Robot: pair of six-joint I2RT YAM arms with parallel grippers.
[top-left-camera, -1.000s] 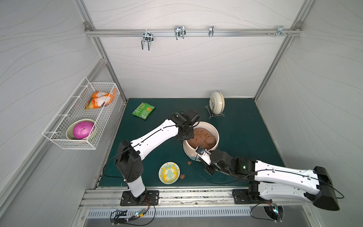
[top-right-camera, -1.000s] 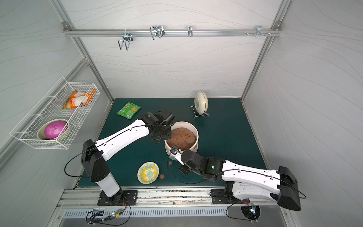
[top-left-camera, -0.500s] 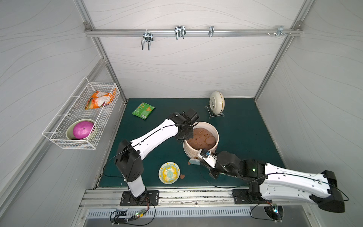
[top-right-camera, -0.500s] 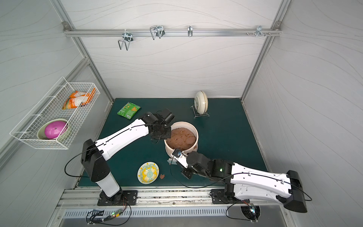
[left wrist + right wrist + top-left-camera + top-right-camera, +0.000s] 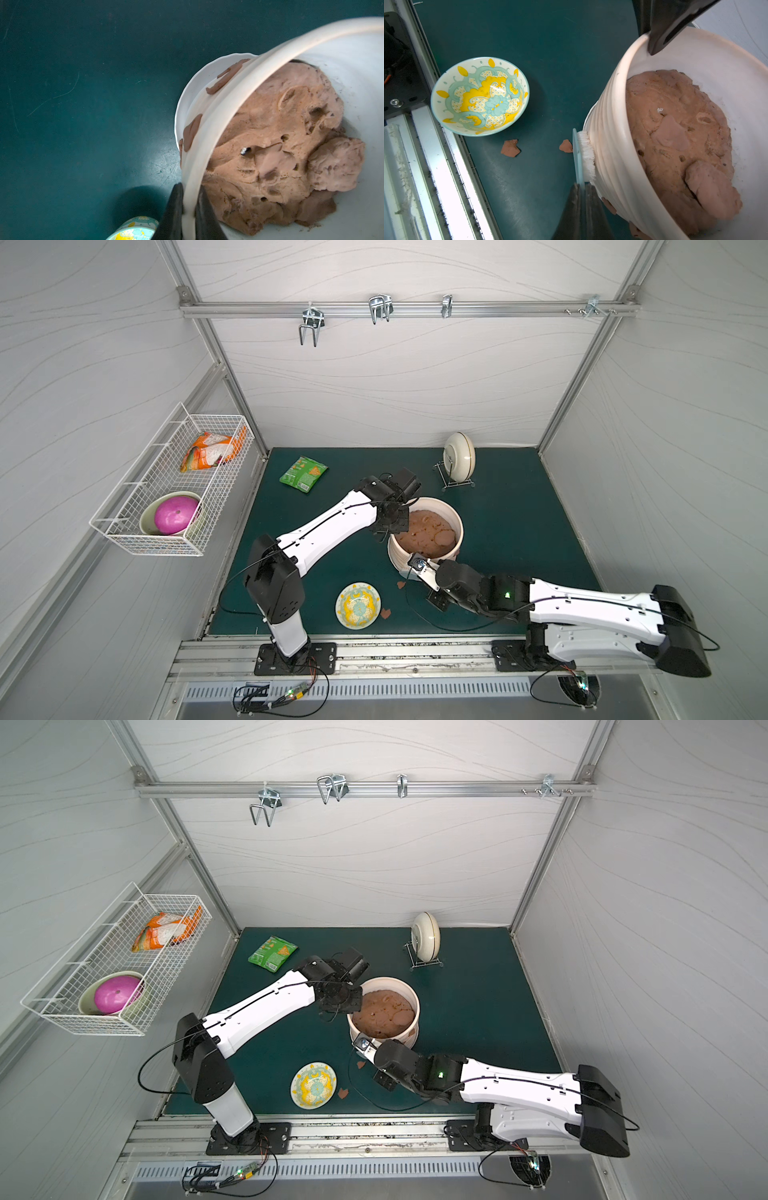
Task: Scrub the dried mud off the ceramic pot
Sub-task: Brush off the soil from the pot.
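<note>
Right wrist view: brush (image 5: 583,155) pressed against ceramic pot (image 5: 610,128) on the green mat (image 5: 550,41).
The right gripper (image 5: 581,194) pinches the brush; left gripper (image 5: 189,197) clamps the rim (image 5: 207,124), a sound hold. Pot looks heavy, rigid, slippery, chippable; dried mud (image 5: 192,131) clings to its wall.

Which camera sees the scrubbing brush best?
The right wrist view: the brush shows close up, white bristles pressed against the ceramic pot, held in the shut right gripper. Both top views hardly show it, under that arm; the left wrist view misses it.
</note>
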